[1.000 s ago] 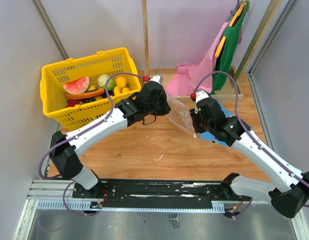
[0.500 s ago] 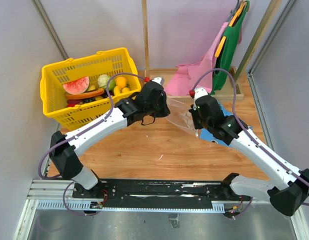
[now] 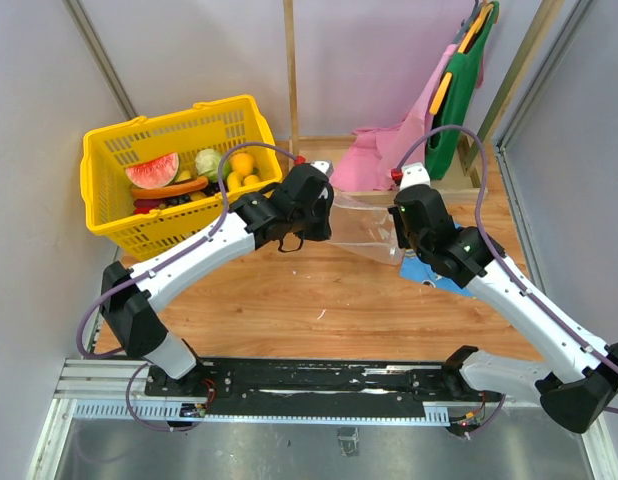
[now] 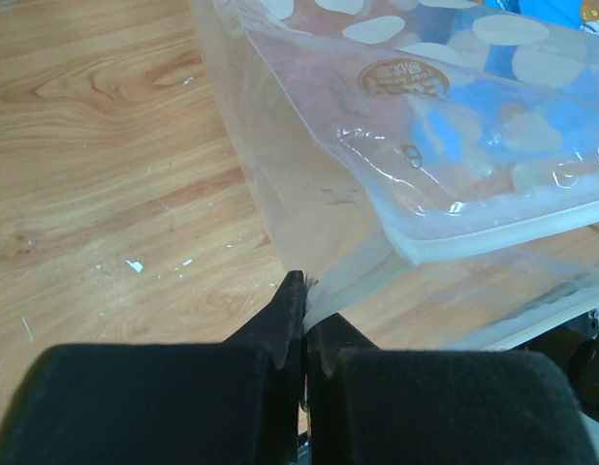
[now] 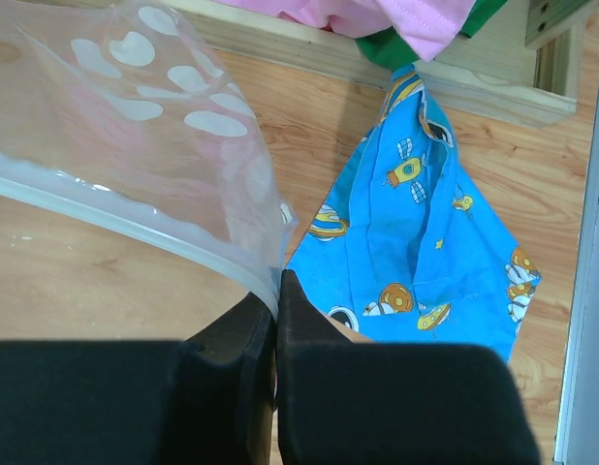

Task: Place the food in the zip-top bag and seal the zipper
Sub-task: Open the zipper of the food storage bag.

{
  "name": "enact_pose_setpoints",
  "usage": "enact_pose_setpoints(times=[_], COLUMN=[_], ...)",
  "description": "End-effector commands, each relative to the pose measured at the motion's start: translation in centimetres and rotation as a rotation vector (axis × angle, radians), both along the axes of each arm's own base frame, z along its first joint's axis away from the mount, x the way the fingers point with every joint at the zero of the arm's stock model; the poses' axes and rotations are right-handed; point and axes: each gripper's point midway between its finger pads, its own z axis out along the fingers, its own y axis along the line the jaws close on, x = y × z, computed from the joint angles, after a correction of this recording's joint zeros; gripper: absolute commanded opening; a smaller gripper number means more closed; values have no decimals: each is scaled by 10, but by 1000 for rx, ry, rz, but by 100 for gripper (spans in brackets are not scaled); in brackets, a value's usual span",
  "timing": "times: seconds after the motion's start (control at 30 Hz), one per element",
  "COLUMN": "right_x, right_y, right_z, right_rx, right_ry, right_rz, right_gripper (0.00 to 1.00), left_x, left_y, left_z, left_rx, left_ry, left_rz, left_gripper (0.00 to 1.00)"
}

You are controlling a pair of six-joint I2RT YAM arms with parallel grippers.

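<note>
Gripping the Bag: Slip Hazard

The zip-top bag [image 3: 361,228] is stretched between the arms. The left gripper [image 4: 304,291] is closed tight on a thin film edge; the right gripper [image 5: 277,281] is pinched on the corner by the zipper [image 5: 135,229]. The film may be pulled free or torn if the arms are spread. The food [image 3: 154,168] in the yellow basket [image 3: 154,232] cannot be fetched meanwhile.

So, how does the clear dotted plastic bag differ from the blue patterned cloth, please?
The clear dotted plastic bag is see-through, the blue patterned cloth opaque. The bag is pinched by the left gripper and right gripper; the cloth lies loose on the wooden table. Both are soft.
</note>
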Motion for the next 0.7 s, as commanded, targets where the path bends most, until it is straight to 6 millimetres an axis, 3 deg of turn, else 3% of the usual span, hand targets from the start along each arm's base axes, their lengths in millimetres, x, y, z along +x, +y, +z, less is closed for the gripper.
enact_pose_setpoints(times=[0.0,0.33,0.67], right_x=[-1,-1,3], right_y=[-15,-14,-15], right_z=[5,6,5], right_rx=[-26,-34,-68], right_ry=[-13,-7,9], right_rz=[-58,-49,-60], right_gripper=[1,1,1], left_x=[0,12,32], left_y=[7,1,40], left_z=[-4,39,94], left_rx=[29,-96,-145], left_ry=[-3,-121,-243], left_rz=[6,21,101], left_gripper=[4,42,76])
